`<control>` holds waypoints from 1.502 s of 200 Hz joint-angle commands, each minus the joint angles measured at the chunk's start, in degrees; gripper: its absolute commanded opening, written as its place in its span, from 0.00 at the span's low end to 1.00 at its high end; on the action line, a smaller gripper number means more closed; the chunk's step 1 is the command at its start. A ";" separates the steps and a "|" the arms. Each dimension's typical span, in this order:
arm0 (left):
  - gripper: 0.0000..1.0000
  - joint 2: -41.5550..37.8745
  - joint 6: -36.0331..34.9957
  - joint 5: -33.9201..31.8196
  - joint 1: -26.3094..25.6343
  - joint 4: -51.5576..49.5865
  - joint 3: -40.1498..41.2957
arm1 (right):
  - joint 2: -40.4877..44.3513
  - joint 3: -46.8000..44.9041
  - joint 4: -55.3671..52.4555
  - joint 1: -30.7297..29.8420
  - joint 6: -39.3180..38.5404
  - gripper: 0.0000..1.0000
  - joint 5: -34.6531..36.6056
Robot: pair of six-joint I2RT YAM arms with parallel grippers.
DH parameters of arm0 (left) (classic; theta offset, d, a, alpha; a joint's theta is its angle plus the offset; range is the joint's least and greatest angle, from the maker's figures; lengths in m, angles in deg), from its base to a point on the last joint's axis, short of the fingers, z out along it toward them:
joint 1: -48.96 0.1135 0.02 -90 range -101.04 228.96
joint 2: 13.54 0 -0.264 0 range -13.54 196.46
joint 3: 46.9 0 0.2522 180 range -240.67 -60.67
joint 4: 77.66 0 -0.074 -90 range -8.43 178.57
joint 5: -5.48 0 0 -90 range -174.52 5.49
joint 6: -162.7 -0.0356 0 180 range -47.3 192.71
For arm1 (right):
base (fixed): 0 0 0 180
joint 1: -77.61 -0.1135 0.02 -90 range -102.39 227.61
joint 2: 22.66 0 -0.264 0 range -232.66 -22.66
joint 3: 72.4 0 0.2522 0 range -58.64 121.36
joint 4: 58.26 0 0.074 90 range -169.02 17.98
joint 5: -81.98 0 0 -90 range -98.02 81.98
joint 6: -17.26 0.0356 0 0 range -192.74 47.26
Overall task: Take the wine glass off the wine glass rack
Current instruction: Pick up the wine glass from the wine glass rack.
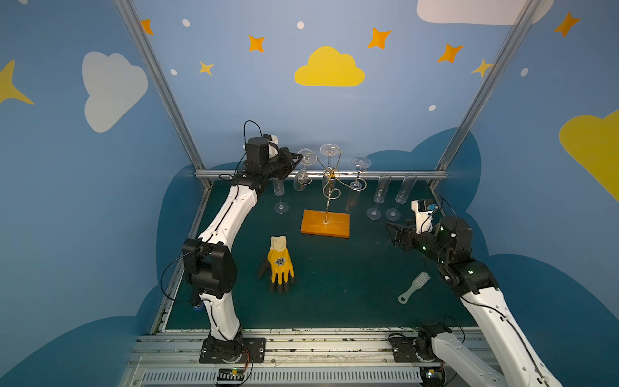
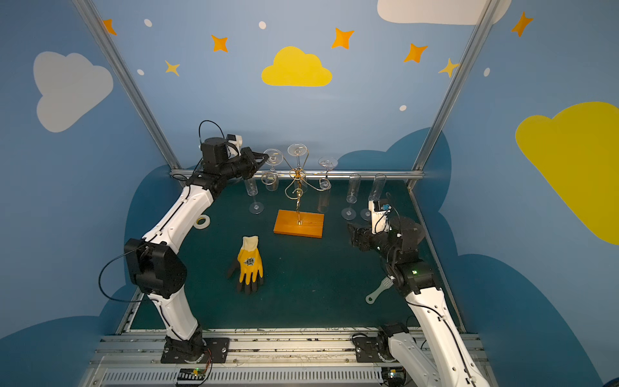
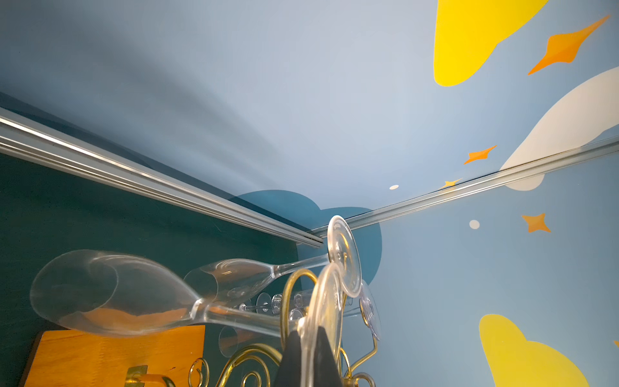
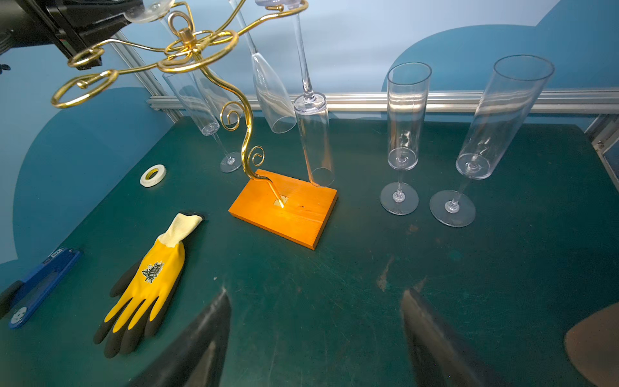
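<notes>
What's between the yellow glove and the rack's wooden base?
Nothing but bare green mat between the glove and the rack base, clearest in the right wrist view.

you have the wine glass rack [image 4: 248, 140] standing mid worktop [image 4: 502, 268] on its orange base [image 4: 294, 214], a hanging flute [image 4: 313, 140] upside down over it. the left gripper [image 4: 114, 16] pinches a wine glass [image 4: 147, 10] by its foot. three upright flutes [image 4: 403, 134] stand near the back edge. your right gripper [image 4: 315, 295] hangs spread wide, with a yellow glove [image 4: 147, 281] near it.

It is a robot laboratory cell: silver aluminium frame posts [image 1: 161, 83], blue cloud-painted walls [image 1: 268, 110], two white robot arms [image 1: 231, 207] bolted down.
</notes>
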 commanded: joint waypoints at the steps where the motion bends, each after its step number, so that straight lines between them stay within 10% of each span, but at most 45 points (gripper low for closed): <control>1: 0.03 -0.64 1.48 0.96 -0.25 1.11 0.47 | 1.09 -0.64 -0.51 0.25 0.37 0.79 0.30; 300: 0.03 5.98 3.65 4.39 -1.75 -2.12 -13.09 | 2.68 -0.44 -1.73 1.57 0.18 0.79 0.21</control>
